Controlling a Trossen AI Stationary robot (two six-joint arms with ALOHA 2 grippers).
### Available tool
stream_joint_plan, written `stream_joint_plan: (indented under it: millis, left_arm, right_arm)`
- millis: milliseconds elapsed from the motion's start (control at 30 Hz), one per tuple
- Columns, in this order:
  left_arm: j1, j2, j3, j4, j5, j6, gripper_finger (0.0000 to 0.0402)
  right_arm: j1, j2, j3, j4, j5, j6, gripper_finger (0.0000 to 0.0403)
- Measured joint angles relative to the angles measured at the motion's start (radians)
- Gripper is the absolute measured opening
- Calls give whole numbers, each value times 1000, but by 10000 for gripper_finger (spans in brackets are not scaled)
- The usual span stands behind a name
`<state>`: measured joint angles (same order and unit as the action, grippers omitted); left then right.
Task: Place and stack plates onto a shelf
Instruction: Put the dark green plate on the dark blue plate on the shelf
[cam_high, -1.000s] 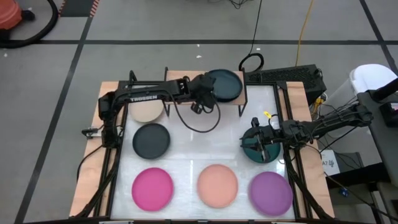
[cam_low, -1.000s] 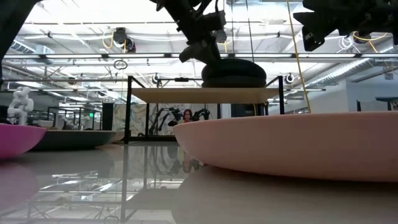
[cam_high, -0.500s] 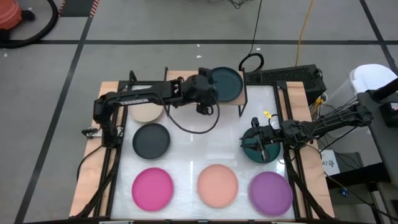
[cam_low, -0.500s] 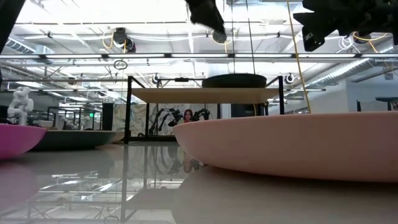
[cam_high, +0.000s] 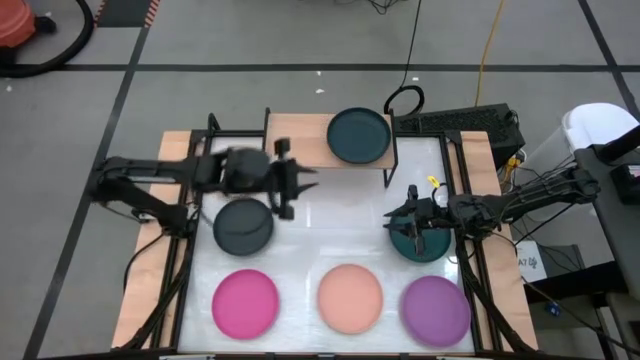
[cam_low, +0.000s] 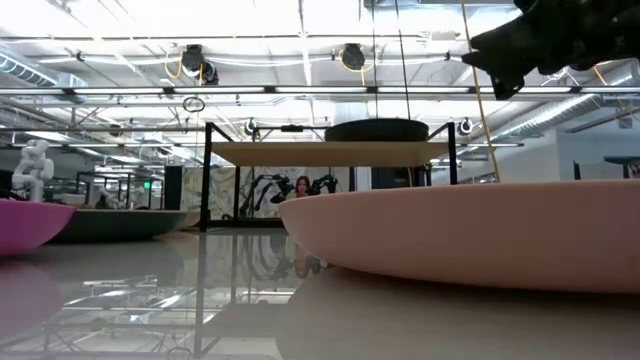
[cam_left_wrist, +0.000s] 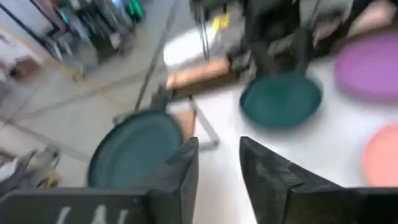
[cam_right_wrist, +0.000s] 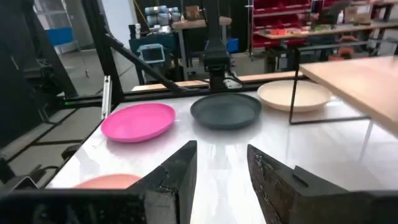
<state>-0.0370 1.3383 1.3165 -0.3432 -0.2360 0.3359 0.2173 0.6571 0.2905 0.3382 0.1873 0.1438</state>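
Note:
A dark teal plate (cam_high: 358, 137) lies flat on the right half of the wooden shelf (cam_high: 308, 143); it also shows in the low view (cam_low: 377, 130) and the left wrist view (cam_left_wrist: 134, 149). My left gripper (cam_high: 300, 185) is open and empty, in front of the shelf and just beyond the charcoal plate (cam_high: 243, 226). My right gripper (cam_high: 408, 220) is open and empty over a second dark teal plate (cam_high: 425, 245) at the table's right. The magenta (cam_high: 245, 303), peach (cam_high: 350, 297) and purple (cam_high: 435, 308) plates lie along the near edge. The beige plate (cam_right_wrist: 293, 94) lies beside the shelf.
The shelf's left half (cam_high: 295, 140) is bare wood. Its thin black legs (cam_low: 207, 175) stand on the white table. Black frame rails (cam_high: 180, 260) run along the table's left and right sides. White table surface lies free between the shelf and the near row of plates.
My left gripper has risen off the dark teal plate on the shelf and drawn back toward the table's left and near side, ending beside the charcoal plate. The teal plate has settled flat on the shelf.

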Motion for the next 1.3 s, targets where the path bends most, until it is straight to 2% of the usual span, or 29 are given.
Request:
stream_joint_plan:
  millis: [133,267,367,433,500,633,733,800,900,1000,1300]
  left_arm:
    - [-104,-100,-337,498,2,-24,103]
    - [-164,-112,-592,973,0,-16,102]
    - [-164,-93,-706,1196,1,-34,102]
    - [-148,-84,-755,1273,-2,-48,102]
    - [-131,-73,-762,1311,-3,-70,102]
    - [-107,-68,-766,1286,-1,-105,101]
    - [-96,-69,-766,1250,-1,-137,101]
    - [-95,-68,-766,1234,-1,-148,101]
    - [-96,-69,-766,1227,0,-148,101]
    - [-95,-69,-766,1205,0,-148,101]
    - [-85,-69,-766,1198,0,-146,102]
  right_arm:
    - [0,0,0,-39,60,45,123]
    - [-2,0,11,-76,145,72,123]
    - [-12,0,64,-145,157,80,123]
    - [-24,5,121,-228,156,81,123]
    - [-41,16,194,-350,156,83,123]
    - [-62,71,338,-598,157,131,123]
    - [-62,118,375,-719,153,184,123]
    - [-58,147,363,-755,136,223,123]
    - [-57,188,333,-777,47,293,123]
    - [-48,233,315,-771,-2,414,123]
    - [31,394,312,-868,-138,627,123]
